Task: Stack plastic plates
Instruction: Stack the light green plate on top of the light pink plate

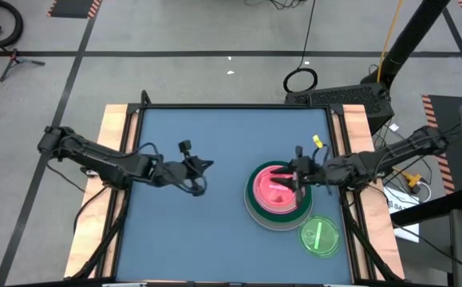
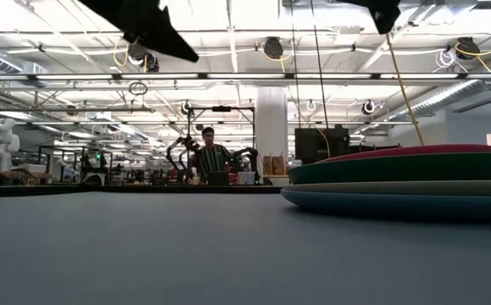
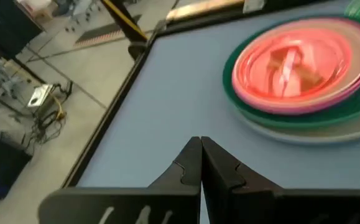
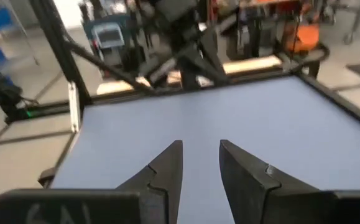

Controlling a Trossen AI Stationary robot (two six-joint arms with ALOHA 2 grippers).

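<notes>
From above, the blue-topped table carries a stack of round plastic plates on its right half: a grey-white plate at the bottom, a green one on it, and pink plates on top. Just beside the stack, nearer the front right corner, lies a small translucent green plate with a stripe, apart from the pile. The right gripper hangs over the pink top of the stack with its fingers spread and nothing between them. The left gripper hovers over the middle left of the table, well apart from the plates, its fingers pressed together and empty.

At table height, the stack fills the right side, showing blue, pale, green and dark pink rims layered flat. A person stands far back in the room.

In the left wrist view, that arm's fingers meet tip to tip above bare table, with the stack beyond them.

In the right wrist view, the two fingers stand apart over the table surface, and the left arm shows at the far side.
</notes>
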